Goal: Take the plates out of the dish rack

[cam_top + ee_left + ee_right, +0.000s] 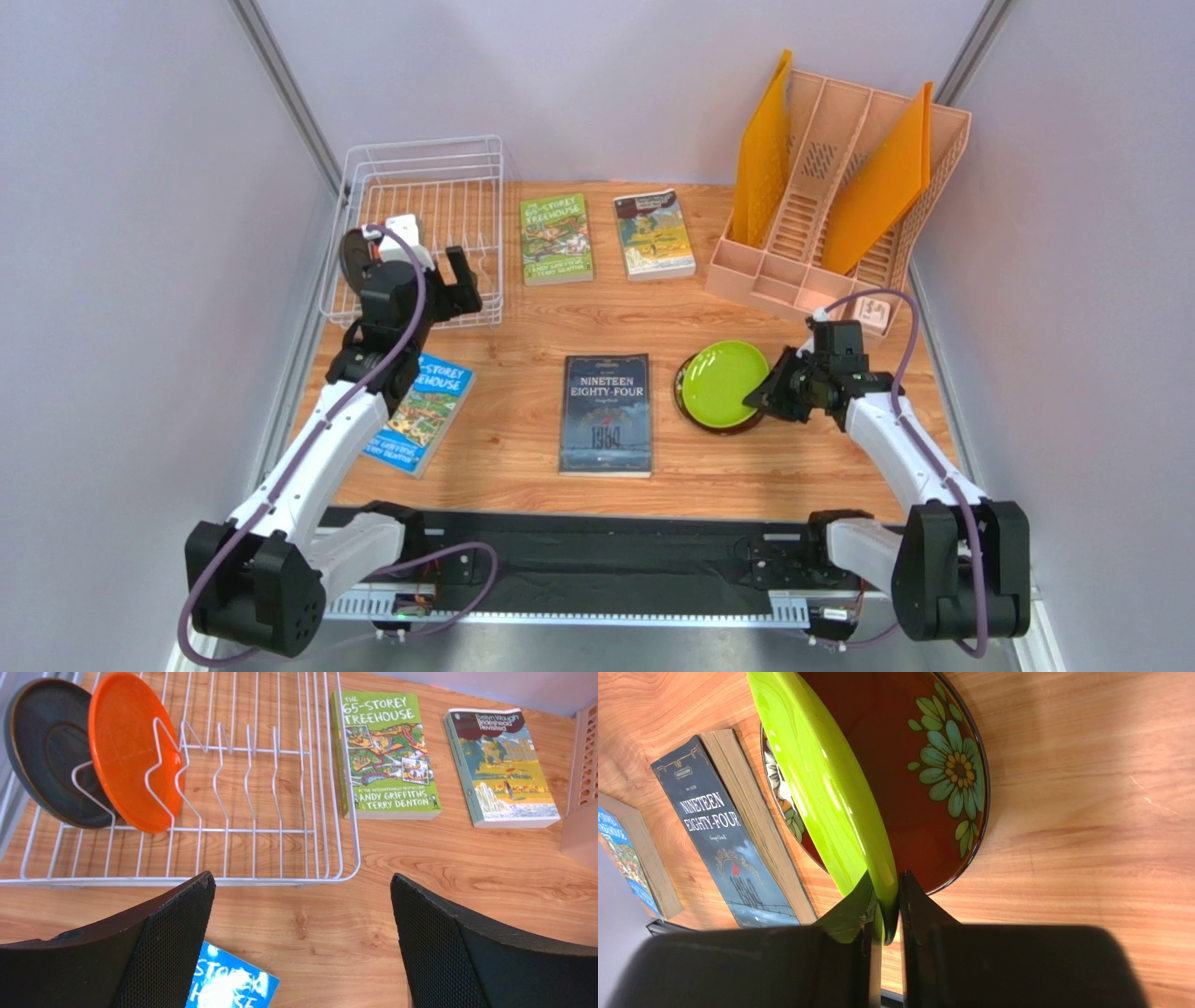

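Observation:
The white wire dish rack (421,196) stands at the back left; it also shows in the left wrist view (337,812). An orange plate (133,756) and a dark teal-grey plate (49,749) stand upright in its left tines. My left gripper (302,877) is open and empty, just in front of the rack's near rim; in the top view the left gripper (410,269) is at the rack's front. My right gripper (885,876) is shut on the rim of the lime green plate (822,791), held tilted over the dark red floral plate (920,777) lying on the table. From above, the green plate (723,381) sits right of centre.
A green book (556,238) and another paperback (654,233) lie beside the rack. A dark book (605,413) lies left of the plates, a blue book (421,413) under the left arm. A peach organizer (842,196) with orange dividers stands at the back right.

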`<action>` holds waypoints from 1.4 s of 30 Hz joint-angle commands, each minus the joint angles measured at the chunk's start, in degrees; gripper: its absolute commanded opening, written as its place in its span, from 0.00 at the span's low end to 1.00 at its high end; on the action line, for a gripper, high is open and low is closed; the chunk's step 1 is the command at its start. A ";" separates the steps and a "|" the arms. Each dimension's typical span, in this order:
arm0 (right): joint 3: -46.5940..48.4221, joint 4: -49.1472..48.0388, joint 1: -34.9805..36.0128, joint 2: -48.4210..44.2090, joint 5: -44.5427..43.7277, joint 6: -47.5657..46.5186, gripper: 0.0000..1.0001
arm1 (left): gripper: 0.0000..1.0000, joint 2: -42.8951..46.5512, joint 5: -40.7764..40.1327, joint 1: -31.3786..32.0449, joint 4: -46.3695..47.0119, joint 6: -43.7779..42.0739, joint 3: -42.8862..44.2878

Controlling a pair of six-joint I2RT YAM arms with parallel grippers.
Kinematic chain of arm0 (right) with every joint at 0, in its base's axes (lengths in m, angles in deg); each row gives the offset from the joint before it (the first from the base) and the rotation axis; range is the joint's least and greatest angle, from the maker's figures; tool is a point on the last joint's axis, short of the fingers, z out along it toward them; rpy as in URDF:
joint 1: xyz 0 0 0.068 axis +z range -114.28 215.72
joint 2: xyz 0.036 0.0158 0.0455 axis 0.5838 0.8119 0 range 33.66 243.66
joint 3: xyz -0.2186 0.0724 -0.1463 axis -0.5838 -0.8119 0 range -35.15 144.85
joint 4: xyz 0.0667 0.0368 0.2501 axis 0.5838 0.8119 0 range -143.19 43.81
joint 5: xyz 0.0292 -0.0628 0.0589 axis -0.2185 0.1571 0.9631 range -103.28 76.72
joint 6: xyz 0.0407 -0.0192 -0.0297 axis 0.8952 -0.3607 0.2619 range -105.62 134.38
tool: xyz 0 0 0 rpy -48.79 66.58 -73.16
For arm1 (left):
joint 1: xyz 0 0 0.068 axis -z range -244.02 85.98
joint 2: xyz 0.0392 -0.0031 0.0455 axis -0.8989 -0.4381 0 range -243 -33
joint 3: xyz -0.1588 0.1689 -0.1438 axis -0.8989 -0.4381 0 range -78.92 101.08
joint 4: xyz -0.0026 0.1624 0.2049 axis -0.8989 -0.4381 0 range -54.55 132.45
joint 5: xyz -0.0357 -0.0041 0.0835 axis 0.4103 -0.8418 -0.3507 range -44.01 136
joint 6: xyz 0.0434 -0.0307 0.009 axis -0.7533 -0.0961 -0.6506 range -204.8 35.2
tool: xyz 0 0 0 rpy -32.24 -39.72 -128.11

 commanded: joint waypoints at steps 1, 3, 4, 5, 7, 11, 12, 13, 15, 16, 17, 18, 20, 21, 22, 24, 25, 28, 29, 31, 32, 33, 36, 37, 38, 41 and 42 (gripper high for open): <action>0.72 -1.08 0.00 1.49 2.04 -2.27 0.17 | 1.00 -0.76 2.61 -0.56 0.96 1.69 -0.16; 0.54 -1.25 0.00 1.84 2.04 -2.53 0.28 | 1.00 -1.20 3.40 -0.65 1.39 1.60 -0.08; 0.46 -1.43 0.09 1.84 2.13 -2.53 0.32 | 1.00 -1.90 3.58 -0.73 1.22 1.60 0.18; 0.19 -1.61 0.09 1.93 2.21 -2.53 0.36 | 1.00 -2.17 3.58 -0.82 0.96 1.69 0.36; 0.19 -1.96 0.09 2.45 2.48 -2.71 0.43 | 1.00 -3.13 3.75 -0.91 0.61 1.95 0.89; 0.81 -1.87 0.00 3.16 2.48 -2.97 0.49 | 1.00 -3.40 4.28 -0.91 0.52 2.56 0.72; 1.07 -1.26 0.09 3.34 1.87 -2.97 0.51 | 1.00 -3.40 4.28 -0.91 0.61 2.48 0.63; 1.51 -1.08 0.09 3.51 1.78 -3.06 0.52 | 1.00 -3.40 4.19 -1.00 0.43 2.56 0.63; 1.77 -0.38 0.00 3.86 1.08 -3.06 0.55 | 1.00 -3.40 3.67 -1.17 0.26 2.30 0.54; 1.86 -0.20 0.00 3.95 0.81 -3.06 0.56 | 1.00 -3.23 3.58 -1.35 0.08 2.30 0.45; 1.86 -0.38 0.09 4.21 0.64 -3.15 0.56 | 1.00 -3.23 3.49 -1.61 -0.01 2.30 0.36; 1.95 -0.73 0.18 4.56 0.37 -3.24 0.56 | 1.00 -3.14 3.49 -1.88 0.17 2.30 0.36; 2.21 -0.73 0.18 5.18 0.11 -3.41 0.56 | 1.00 -3.40 3.67 -2.66 0.17 2.39 0.45; 2.56 -0.12 0.18 5.79 -0.68 -3.41 0.56 | 1.00 -3.58 3.75 -2.93 -0.01 2.48 0.54; 2.48 -0.11 0.27 5.88 -1.03 -3.50 0.57 | 1.00 -3.84 3.84 -3.19 -0.01 2.39 0.80; 2.65 0.15 0.18 5.36 -1.04 -3.41 0.59 | 1.00 -4.02 3.93 -4.07 -0.18 2.30 1.06; 2.74 0.15 0.27 5.01 -1.12 -3.50 0.60 | 1.00 -4.37 3.84 -4.34 -0.18 2.21 1.24; 3.35 0.93 0.36 4.13 -2.61 -3.15 0.67 | 1.00 -5.59 4.89 -6.35 -0.27 2.30 1.94; 3.79 1.46 0.27 3.87 -3.05 -3.06 0.68 | 1.00 -5.86 5.07 -7.49 -0.36 2.39 2.21; 4.67 2.26 0.36 2.29 -3.93 -2.80 0.69 | 1.00 -6.83 5.25 -8.55 -0.19 2.56 2.65; 4.85 2.17 0.36 1.41 -4.46 -2.62 0.68 | 1.00 -7.18 5.25 -9.69 0.08 2.48 2.65; 5.29 2.17 0.36 0.53 -4.73 -2.53 0.69 | 1.00 -7.88 5.42 -10.31 1.04 2.48 2.65; 5.90 1.65 0.71 -2.72 -5.25 -2.44 0.70 | 1.00 -9.81 4.55 -12.25 1.49 1.87 3.87; 6.60 1.73 0.79 -3.25 -5.52 -2.53 0.70 | 1.00 -10.25 2.20 -13.99 1.31 1.60 4.40; 7.04 1.82 0.79 -3.52 -5.52 -2.71 0.70 | 1.00 -10.69 2.17 -14.53 1.83 0.99 4.75; 9.06 2.70 0.79 -2.65 -5.96 -2.97 0.70 | 1.00 -12.27 2.44 -16.99 3.41 0.55 5.72; 9.50 3.05 0.88 -2.29 -5.96 -2.97 0.70 | 1.00 -13.58 1.83 -17.43 4.90 0.63 6.25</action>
